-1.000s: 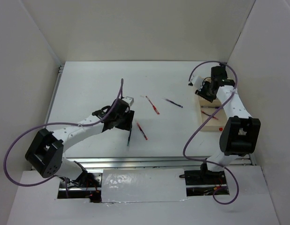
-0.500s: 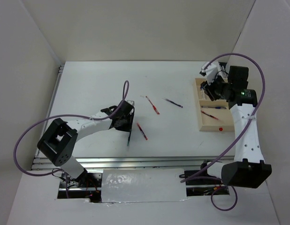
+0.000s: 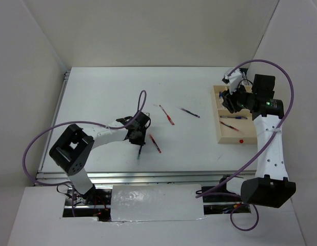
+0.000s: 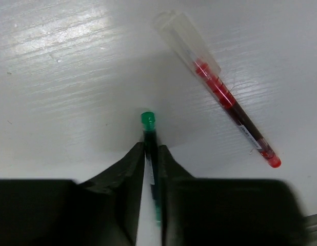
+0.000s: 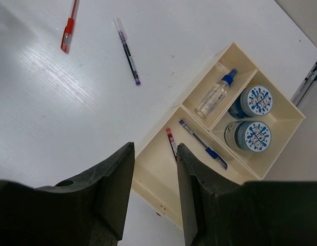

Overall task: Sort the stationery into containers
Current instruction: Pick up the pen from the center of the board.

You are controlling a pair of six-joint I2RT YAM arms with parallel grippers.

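The left gripper (image 4: 151, 156) sits low over the table (image 4: 56, 77). Its fingers (image 4: 129, 171) are drawn in tight against the barrel of a green-capped pen (image 4: 148, 128). A red pen (image 4: 228, 102) with a clear cap lies near it, not touching.

The right gripper (image 5: 154, 148) hangs above the tray (image 5: 153, 174), fingers parted and holding nothing. In the tray:
- a bottle (image 5: 214, 95) occupies one compartment;
- two jars (image 5: 257, 101) occupy the next;
- two pens (image 5: 202, 143) lie in the long one.

A purple pen (image 5: 128, 52) and a second red pen (image 5: 67, 28) lie on the table.

Glossy plastic pen (image 4: 147, 121), grained table (image 4: 71, 61) — perhaps laminate
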